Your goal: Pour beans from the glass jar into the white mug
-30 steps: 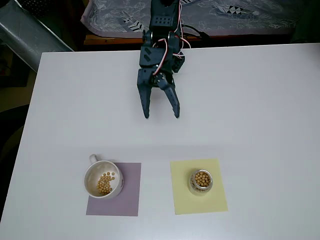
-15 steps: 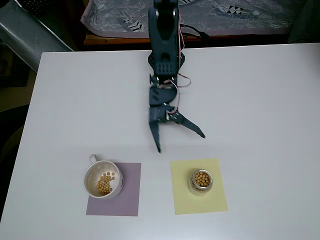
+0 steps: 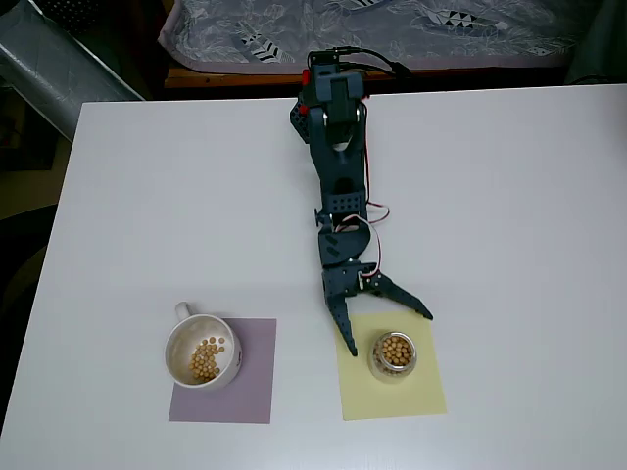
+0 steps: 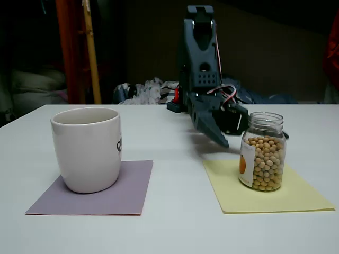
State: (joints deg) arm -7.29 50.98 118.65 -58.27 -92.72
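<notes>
The glass jar (image 3: 394, 354) (image 4: 262, 153) stands upright on a yellow mat, filled nearly to the neck with tan beans (image 3: 395, 351) (image 4: 265, 164). The white mug (image 3: 231, 354) (image 4: 87, 148) sits on a purple mat to the left in both views, with a small heap of beans (image 3: 206, 359) at its bottom. My dark gripper (image 3: 390, 334) (image 4: 256, 139) is open wide just behind the jar. One finger (image 3: 345, 328) reaches down the jar's left side. The other finger (image 3: 411, 304) angles out to the right. Neither finger touches the glass.
The yellow mat (image 3: 416, 392) and the purple mat (image 3: 255, 392) lie side by side near the table's front edge. My arm (image 3: 338, 176) stretches from the table's far edge toward the jar. Cloth and clutter lie beyond that far edge.
My arm has stretched forward across the table from near its base to the jar. The gripper has opened wider on the way. Mug and jar have not moved.
</notes>
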